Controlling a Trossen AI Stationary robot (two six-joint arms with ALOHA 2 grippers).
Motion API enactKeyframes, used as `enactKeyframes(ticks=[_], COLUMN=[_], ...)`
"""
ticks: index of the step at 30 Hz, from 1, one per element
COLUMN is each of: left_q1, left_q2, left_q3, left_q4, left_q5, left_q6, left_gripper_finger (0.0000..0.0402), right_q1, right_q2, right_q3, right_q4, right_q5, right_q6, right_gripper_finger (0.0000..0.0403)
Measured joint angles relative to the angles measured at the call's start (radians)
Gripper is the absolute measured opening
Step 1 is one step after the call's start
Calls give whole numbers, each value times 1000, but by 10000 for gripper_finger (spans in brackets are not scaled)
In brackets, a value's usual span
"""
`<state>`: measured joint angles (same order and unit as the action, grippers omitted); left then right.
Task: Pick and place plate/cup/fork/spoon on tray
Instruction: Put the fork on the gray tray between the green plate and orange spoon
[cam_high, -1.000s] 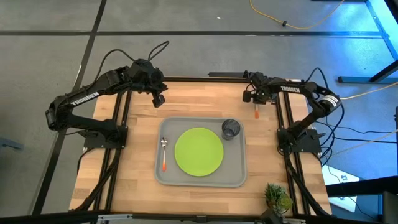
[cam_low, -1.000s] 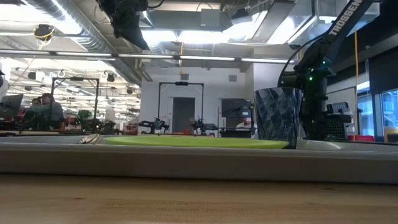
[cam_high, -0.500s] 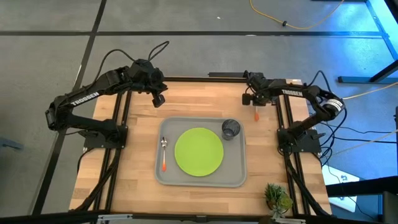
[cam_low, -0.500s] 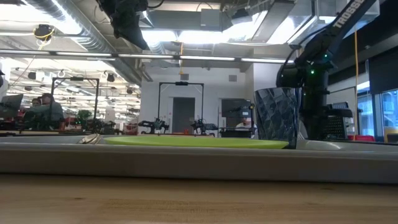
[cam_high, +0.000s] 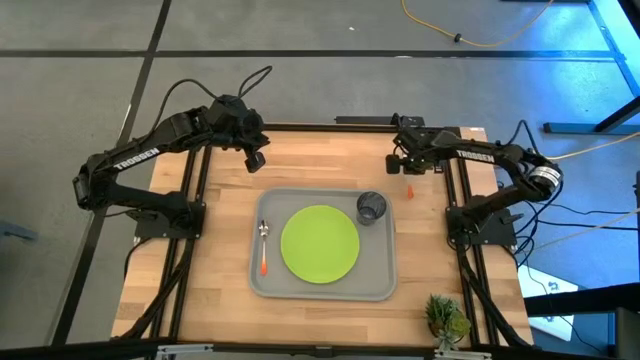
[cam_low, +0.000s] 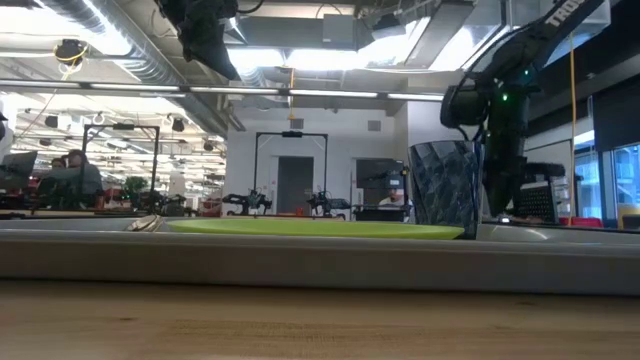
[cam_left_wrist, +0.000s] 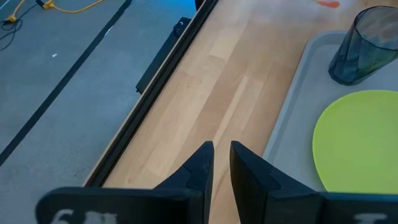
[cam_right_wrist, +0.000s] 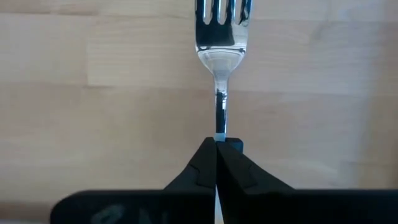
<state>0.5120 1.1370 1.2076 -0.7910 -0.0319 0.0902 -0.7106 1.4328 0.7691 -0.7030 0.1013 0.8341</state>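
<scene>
Your right gripper (cam_right_wrist: 216, 146) is clamped on the fork (cam_right_wrist: 220, 50) by its neck, held over the table (cam_high: 330, 160) just off the tray's (cam_high: 385, 285) far right corner. On the tray sit plate (cam_high: 320, 244), cup (cam_high: 371, 207) and spoon (cam_high: 263, 245). Your left gripper (cam_left_wrist: 221, 155) waits over the far left, fingers slightly apart, holding nothing.

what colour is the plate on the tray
Lime green; the plate shows best in the high view.
</scene>
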Motion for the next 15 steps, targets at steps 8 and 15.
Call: enactKeyframes(ticks=[8, 15], left_q1=[0, 0], left_q2=[0, 0], left_q3=[0, 0], left_q4=[0, 0], left_q5=[0, 0], left_q6=[0, 0], left_gripper_finger=[45, 45], right_q1=[52, 102], right_q2=[-34, -34], right_q3=[189, 368], right_q4=[-241, -356], right_q5=[67, 125], right_q6=[-29, -34], right_gripper_finger=[0, 0])
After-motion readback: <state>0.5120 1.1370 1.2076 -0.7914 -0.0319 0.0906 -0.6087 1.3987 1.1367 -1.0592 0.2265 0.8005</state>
